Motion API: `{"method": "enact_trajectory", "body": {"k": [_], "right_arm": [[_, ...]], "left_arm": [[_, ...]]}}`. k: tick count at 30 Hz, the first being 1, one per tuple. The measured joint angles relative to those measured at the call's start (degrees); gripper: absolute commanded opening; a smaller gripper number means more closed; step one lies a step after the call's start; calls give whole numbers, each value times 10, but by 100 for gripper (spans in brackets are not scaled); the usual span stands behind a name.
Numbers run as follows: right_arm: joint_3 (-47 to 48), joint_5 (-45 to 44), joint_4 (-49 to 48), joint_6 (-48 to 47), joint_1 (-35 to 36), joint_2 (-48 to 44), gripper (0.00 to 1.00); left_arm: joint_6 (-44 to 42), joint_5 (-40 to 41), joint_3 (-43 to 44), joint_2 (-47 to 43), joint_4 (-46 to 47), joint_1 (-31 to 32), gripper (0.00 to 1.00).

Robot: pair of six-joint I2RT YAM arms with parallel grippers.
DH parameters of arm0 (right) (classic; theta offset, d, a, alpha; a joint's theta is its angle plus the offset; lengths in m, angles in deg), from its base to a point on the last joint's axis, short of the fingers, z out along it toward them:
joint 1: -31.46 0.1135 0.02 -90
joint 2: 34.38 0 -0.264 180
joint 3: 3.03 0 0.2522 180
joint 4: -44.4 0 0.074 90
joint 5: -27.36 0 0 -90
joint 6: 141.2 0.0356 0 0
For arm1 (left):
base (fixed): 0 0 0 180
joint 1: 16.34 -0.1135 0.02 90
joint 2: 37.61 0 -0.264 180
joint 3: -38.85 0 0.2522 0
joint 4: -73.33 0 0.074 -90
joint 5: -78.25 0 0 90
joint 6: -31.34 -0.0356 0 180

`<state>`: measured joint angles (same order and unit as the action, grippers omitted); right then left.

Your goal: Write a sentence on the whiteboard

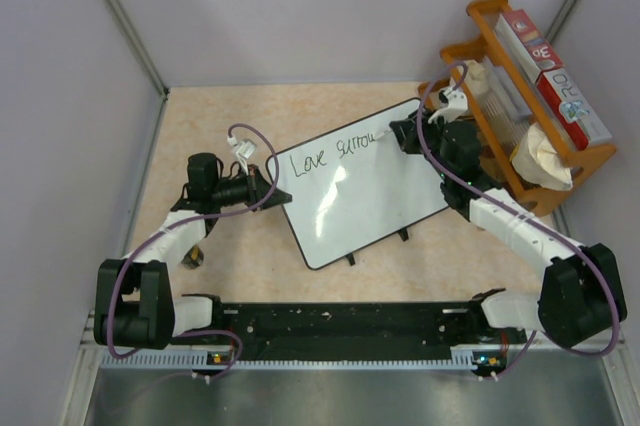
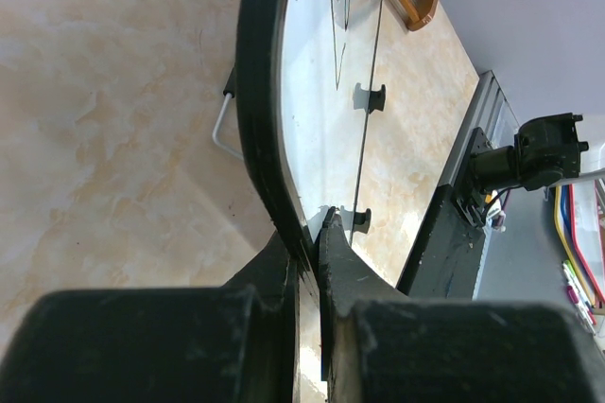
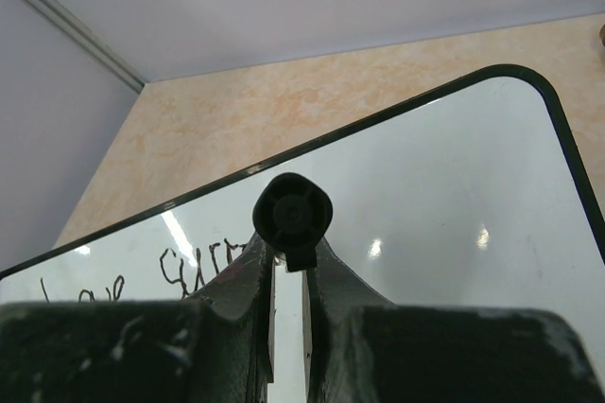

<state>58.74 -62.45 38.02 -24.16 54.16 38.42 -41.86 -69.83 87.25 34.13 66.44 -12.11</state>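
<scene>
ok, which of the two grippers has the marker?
The right gripper: it is shut on a round black marker pointed at the glossy white, black-framed whiteboard. The left gripper only clamps that board's rim.

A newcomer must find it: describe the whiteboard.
On the beige table, near its middle, sits the whiteboard, turned askew. Unlike the wooden rack to its far right, it is flat, glossy and black-framed, with handwritten black words starting "Love".

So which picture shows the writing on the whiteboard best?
The top view: the whole line of writing shows on the whiteboard. The right wrist view catches only part, low and slanted; the left wrist view sees it nearly edge-on.
</scene>
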Motion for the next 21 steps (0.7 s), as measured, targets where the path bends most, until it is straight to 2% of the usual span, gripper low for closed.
{"method": "enact_trajectory", "body": {"k": [21], "right_arm": [[-3,-8,11,0,0,-37,0]], "left_arm": [[-2,-2,1,0,5,3,0]]}}
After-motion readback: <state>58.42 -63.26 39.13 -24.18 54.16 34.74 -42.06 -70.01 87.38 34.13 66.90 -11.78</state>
